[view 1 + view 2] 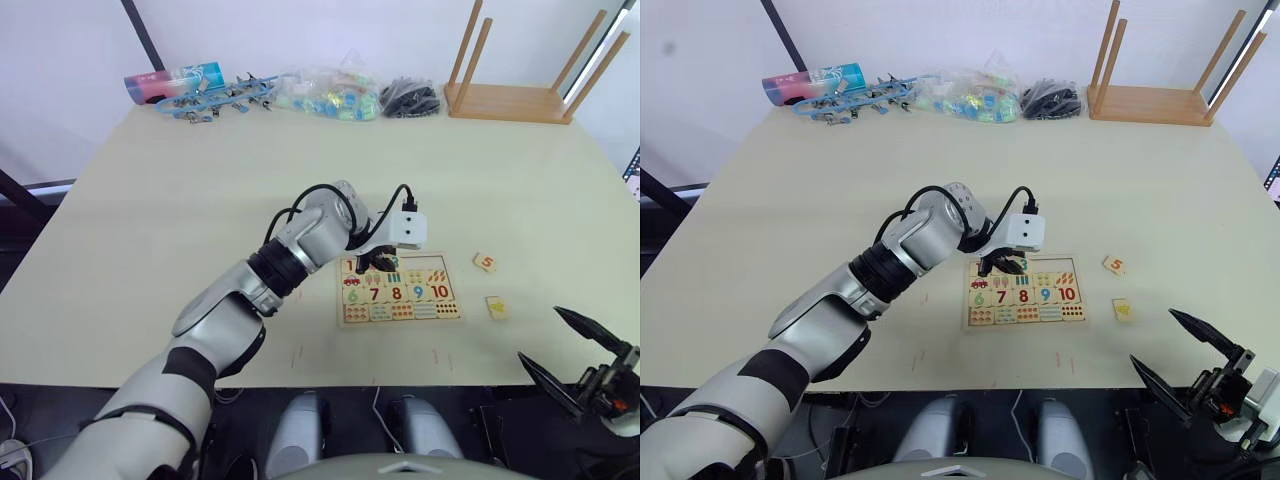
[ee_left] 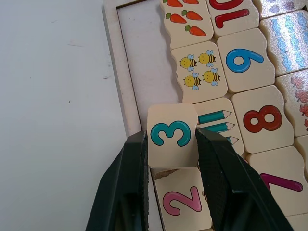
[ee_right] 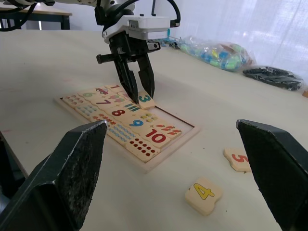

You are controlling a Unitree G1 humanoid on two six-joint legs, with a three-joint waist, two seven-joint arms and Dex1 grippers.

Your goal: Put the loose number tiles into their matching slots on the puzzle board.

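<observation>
The left pincer (image 2: pixel 171 144) is clamped on the 3 tile (image 2: pixel 172 136), 1 finger on each side edge, holding it low over the top row of the puzzle board (image 1: pixel 400 289), just beside the seated 2 tile (image 2: pixel 183 201). The top row beyond the 3 is bare recess (image 2: pixel 142 57), so the slots for 4 and 5 stand empty; the lower rows hold digits 6 to 10 with picture and dot pieces. The 5 tile (image 3: pixel 237 159) and the 4 tile (image 3: pixel 203 194) lie loose on the table (image 1: pixel 200 200), to the right of the board and apart from each other. The right pincer (image 3: pixel 183 173) hangs near the table's front edge with its fingers spread wide and nothing between them. Judged by appearance, the tiles are thin, stiff and light, with smooth faces and wavy edges; a grip across 2 opposite edges suits them, and each must be squared to its recess or it may ride up on a neighbour. Bags and clutter (image 1: pixel 330 95) and a wooden stand (image 1: pixel 510 100) sit at the far edge.
</observation>
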